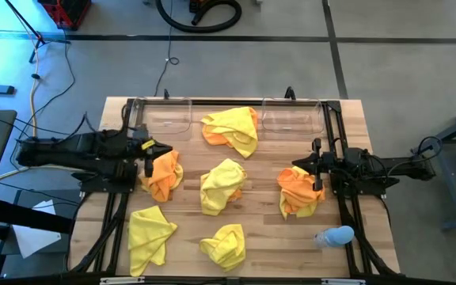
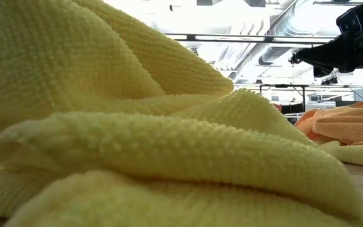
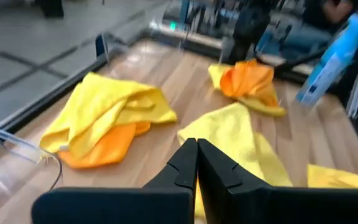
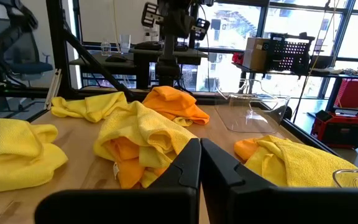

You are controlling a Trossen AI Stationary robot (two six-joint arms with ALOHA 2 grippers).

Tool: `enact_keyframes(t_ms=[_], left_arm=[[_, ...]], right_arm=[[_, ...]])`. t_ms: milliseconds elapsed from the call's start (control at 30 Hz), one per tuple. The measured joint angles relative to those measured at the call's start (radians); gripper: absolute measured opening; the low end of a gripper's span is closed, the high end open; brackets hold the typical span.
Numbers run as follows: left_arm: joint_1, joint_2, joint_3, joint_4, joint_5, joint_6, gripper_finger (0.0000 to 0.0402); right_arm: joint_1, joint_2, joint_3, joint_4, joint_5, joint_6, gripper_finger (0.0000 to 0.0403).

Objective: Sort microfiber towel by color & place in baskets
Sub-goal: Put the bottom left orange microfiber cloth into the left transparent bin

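While both dark arms hang above the pale wooden slatted table (image 1: 264, 214), nothing is gripped: the left gripper (image 1: 155, 148) and the right gripper (image 1: 298, 167) each have their fingers pressed together on nothing.

Two clear plastic rectangular baskets (image 1: 165, 115) (image 1: 293, 115) stand at the table's far edge, neither holding a cloth. Between them lies a fuzzy microfiber towel heap (image 1: 233, 129), yellow over orange. Counting heaps, six show: that mixed one; an orange towel with some yellow (image 1: 163, 174) just nearer than the left-hand basket; a yellow-over-orange heap (image 1: 222, 185) at the table's middle; an orange-and-yellow heap (image 1: 300, 192) nearer than the right-hand basket; and two yellow towels (image 1: 150, 233) (image 1: 224, 244) at the near edge. How many single cloths each heap hides is probably unknowable here.

A small pale blue rounded object (image 1: 336, 236) lies at the table's near right corner.
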Motion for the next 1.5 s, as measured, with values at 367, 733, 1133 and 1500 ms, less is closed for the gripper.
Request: enact_keyframes(t_ms=[367,733,1133,1500], left_arm=[[0.005,0.356,0.24,-0.369,0.003,-0.211,0.0102],[0.015,0.588,0.229,-0.678,0.112,-0.375,0.0163],[-0.009,0.649,-0.025,-0.483,0.16,-0.423,0.016],[-0.011,0.675,-0.016,-0.505,0.147,-0.527,0.0009]], right_arm=[[0.0,0.0,0.0,0.0,0.0,0.0,0.0],[0.0,0.0,0.0,0.0,0.0,0.0,0.0],[0.0,0.0,0.0,0.0,0.0,0.0,0.0],[0.0,0.0,0.0,0.0,0.0,0.0,0.0]])
